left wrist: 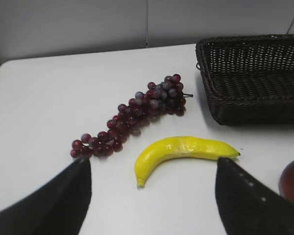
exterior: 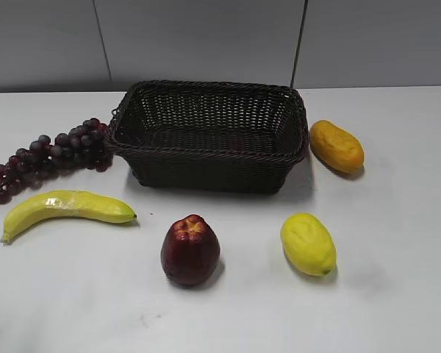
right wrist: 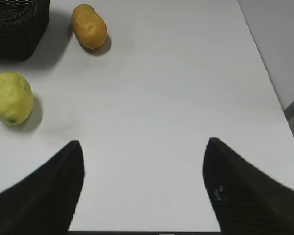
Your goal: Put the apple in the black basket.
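Note:
The dark red apple (exterior: 190,250) stands on the white table in front of the black basket (exterior: 209,158). Only its edge shows at the right border of the left wrist view (left wrist: 293,181). The basket is empty in the exterior view; it also shows in the left wrist view (left wrist: 255,78), and one corner of it in the right wrist view (right wrist: 17,29). My left gripper (left wrist: 152,164) is open and empty above the table near the banana. My right gripper (right wrist: 143,142) is open and empty over bare table. Neither gripper shows in the exterior view.
A yellow banana (exterior: 66,207) and a bunch of dark red grapes (exterior: 48,154) lie left of the basket. A yellow lemon (exterior: 307,243) lies right of the apple. An orange oblong fruit (exterior: 336,145) lies right of the basket. The table's right edge (right wrist: 272,93) is close.

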Robot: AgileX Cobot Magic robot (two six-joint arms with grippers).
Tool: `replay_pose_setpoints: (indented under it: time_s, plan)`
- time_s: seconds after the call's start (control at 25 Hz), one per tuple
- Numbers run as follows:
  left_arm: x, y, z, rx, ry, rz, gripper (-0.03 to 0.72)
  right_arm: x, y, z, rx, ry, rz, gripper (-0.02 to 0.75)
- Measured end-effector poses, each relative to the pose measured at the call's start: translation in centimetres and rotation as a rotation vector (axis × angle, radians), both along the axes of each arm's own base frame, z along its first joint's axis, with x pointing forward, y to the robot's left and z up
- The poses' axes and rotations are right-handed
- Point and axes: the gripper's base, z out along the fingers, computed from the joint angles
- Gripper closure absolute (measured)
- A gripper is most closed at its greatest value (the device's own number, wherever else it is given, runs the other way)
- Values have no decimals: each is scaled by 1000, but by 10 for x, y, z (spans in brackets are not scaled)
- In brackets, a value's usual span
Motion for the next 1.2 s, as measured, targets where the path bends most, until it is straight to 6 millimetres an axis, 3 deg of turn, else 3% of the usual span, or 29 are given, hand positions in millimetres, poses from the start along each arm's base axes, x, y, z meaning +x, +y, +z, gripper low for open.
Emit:
replay_pose_setpoints:
  time_s: [0.32, 0.52, 0.68, 0.96, 1.08, 1.2]
  plan:
    - [81, -19, 4, -20, 280, -129, 109, 0, 0, 0, 0, 0, 0, 165]
    - [117, -53, 3, -28, 321, -303, 109, 0, 0, 0, 0, 0, 0, 165]
    - [124, -101, -7, 17, 366, -481, 109, 0, 0, 0, 0, 0, 0, 165]
    - [111, -191, -38, 237, 382, -788, 109, 0, 0, 0, 0, 0, 0, 165]
    - [110, -216, -57, 352, 406, -824, 109, 0, 0, 0, 0, 0, 0, 165]
    - [118, -227, -81, 429, 453, -810, 109, 0, 0, 0, 0, 0, 0, 165]
